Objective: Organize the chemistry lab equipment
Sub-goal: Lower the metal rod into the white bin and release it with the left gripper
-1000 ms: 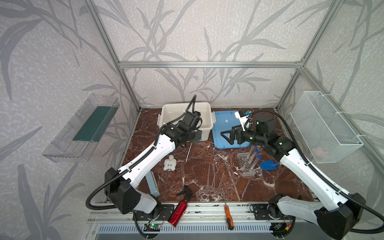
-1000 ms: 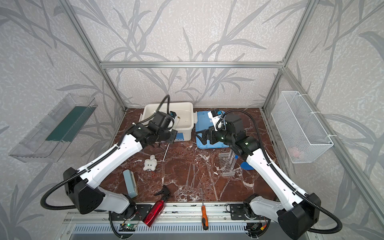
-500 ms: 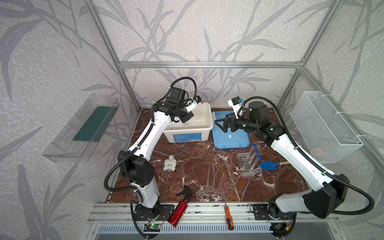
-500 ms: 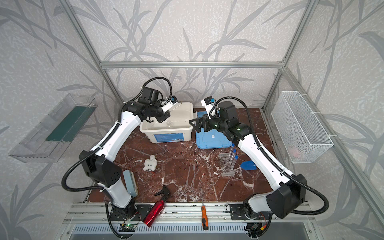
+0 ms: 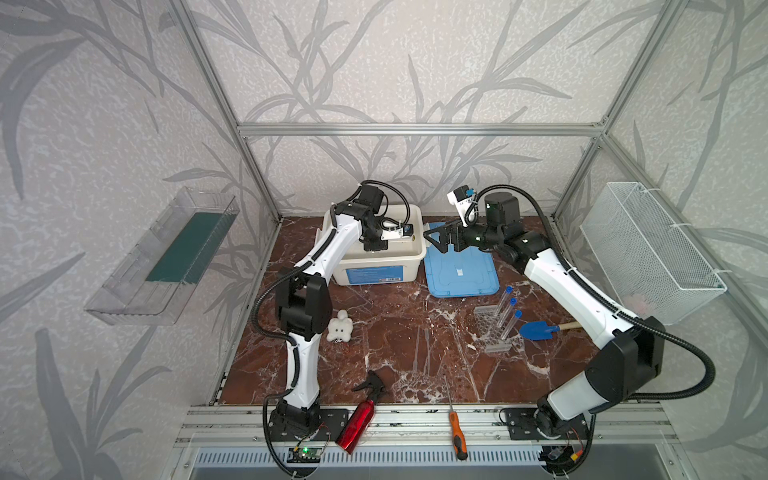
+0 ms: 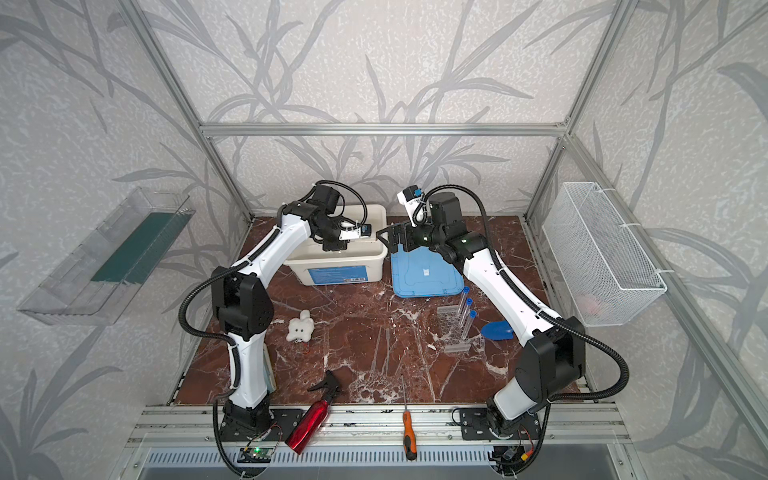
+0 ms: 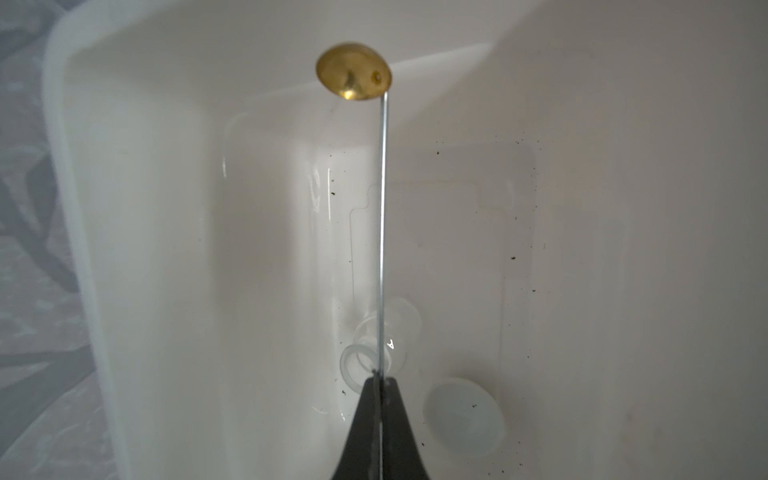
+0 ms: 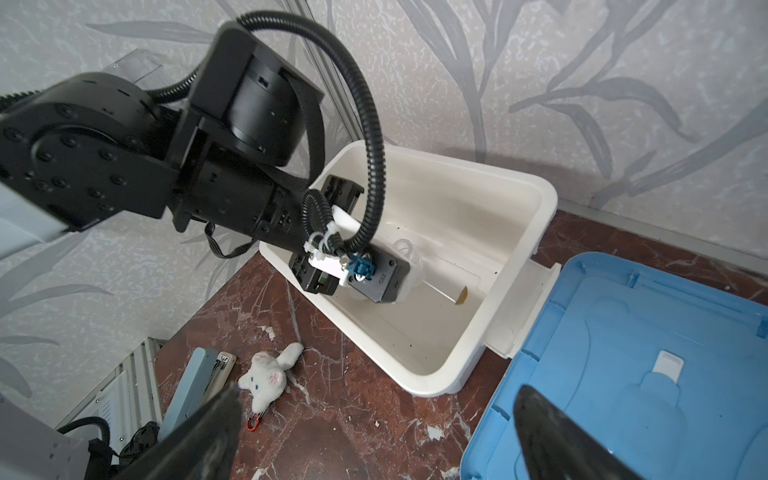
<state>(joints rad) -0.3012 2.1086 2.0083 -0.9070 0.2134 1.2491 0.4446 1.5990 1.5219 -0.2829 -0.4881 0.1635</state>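
Now the left gripper (image 7: 379, 384) is closed tight on the thin rod (image 7: 382, 232), inside the white bin (image 7: 137, 249), above the jar (image 7: 395, 328) and the dish (image 7: 463, 415) that lie on its floor. I think it should go lower, tilt the rod flat, aim beside the jar, then open slowly. The right gripper (image 8: 378, 395) stands wide and empty over the blue lid (image 8: 623, 353). The bin's blue label (image 5: 374, 274) is too small to read.
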